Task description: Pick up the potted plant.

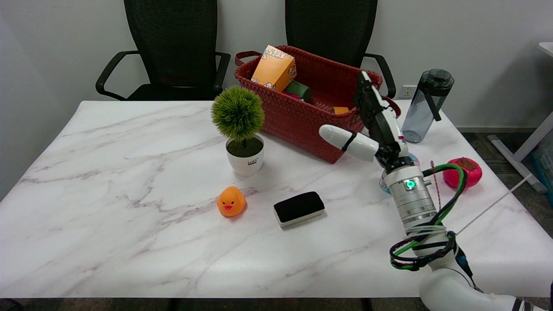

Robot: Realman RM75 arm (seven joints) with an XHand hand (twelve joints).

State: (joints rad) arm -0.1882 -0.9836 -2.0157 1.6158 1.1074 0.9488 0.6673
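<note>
The marble tabletop (pixel 129 181) carries everything here. Largest on it is the red woven basket (pixel 302 116), set at the far edge near the middle, with an orange carton (pixel 273 68) leaning in its left end and a green thing and a small orange piece beside it inside. My right arm (pixel 412 203) rises from the near right corner, and my right hand (pixel 373 129) hangs in the air just in front of the basket's right end, fingers spread apart with the thumb stretched out to the left; it has hold of nothing. A dark translucent bottle (pixel 425 106) stands at the far right edge. The potted plant (pixel 242 134), a round green tuft in a white pot, stands upright just left of the basket's near left corner, well apart from my hand. A black eraser (pixel 299 208) lies toward the near edge around the middle, and an orange rubber duck (pixel 231 201) sits to its left, in front of the plant. A pink-red ball-shaped thing (pixel 464 172) sits near the right edge, and a small cup (pixel 384 183) is mostly hidden behind my wrist.
</note>
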